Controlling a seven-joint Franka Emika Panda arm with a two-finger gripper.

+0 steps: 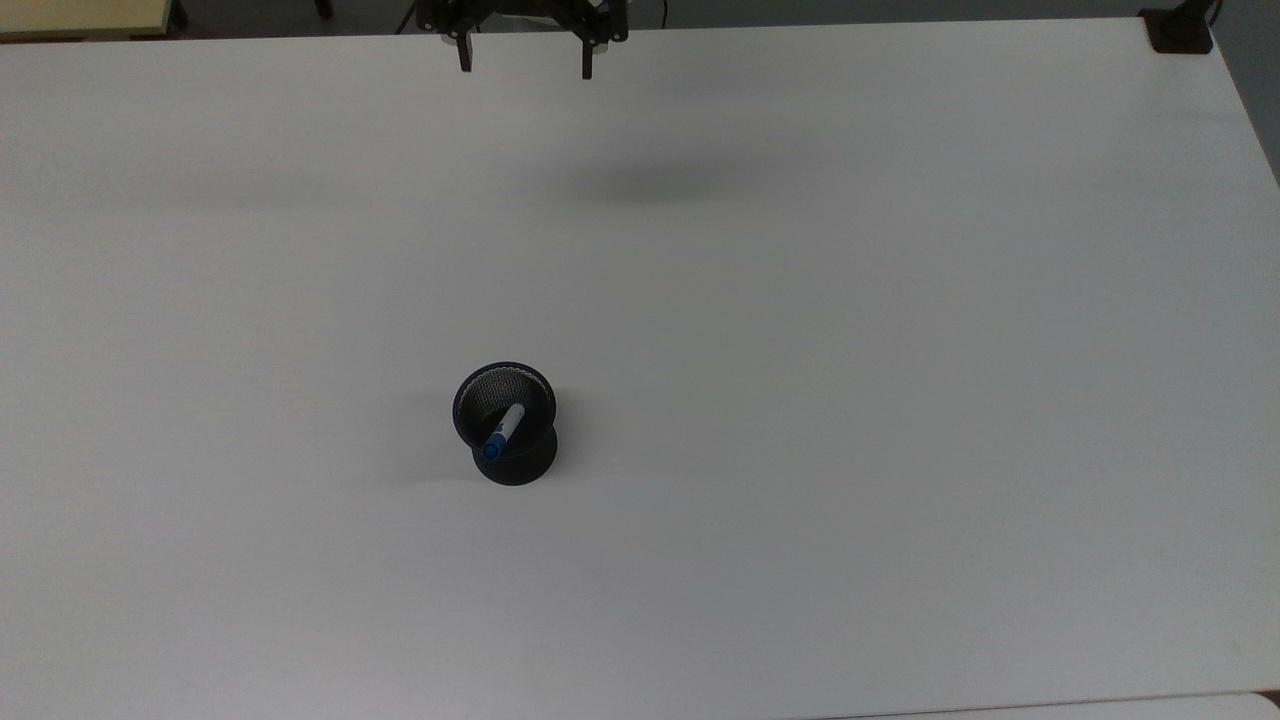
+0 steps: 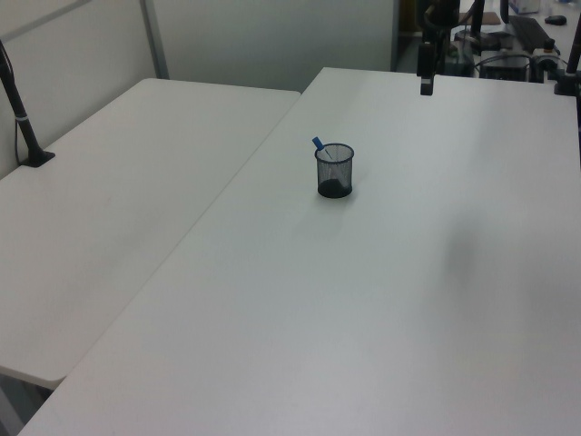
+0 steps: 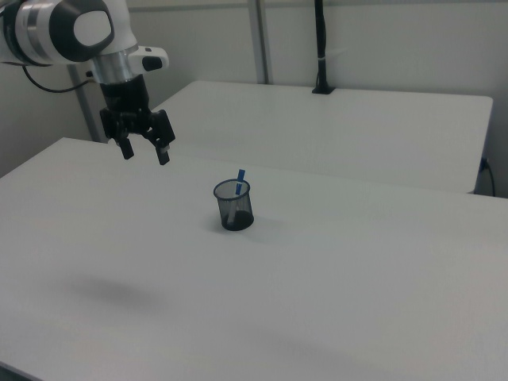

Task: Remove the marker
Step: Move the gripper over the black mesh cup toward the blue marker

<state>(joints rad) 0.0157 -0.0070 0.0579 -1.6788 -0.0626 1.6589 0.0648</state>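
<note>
White table (image 1: 900,400) fills most of the scene, and a second table (image 3: 381,135) stands just beside it. Nothing of the task is done yet: the marker (image 1: 503,435) stands tilted inside the black mesh cup (image 1: 512,468), its blue cap leaning on the rim. The gripper (image 3: 144,150) hangs high above the table, well apart from the cup, with fingers spread wide and holding nothing. What is left is the approach, the grasp and the lifting out. Nothing stands in the way; I judge only the cup could tip.

Black mesh cup (image 1: 505,425) upright on white table (image 1: 800,400) (second table (image 3: 357,127) adjoining) — mid-surface.
</note>
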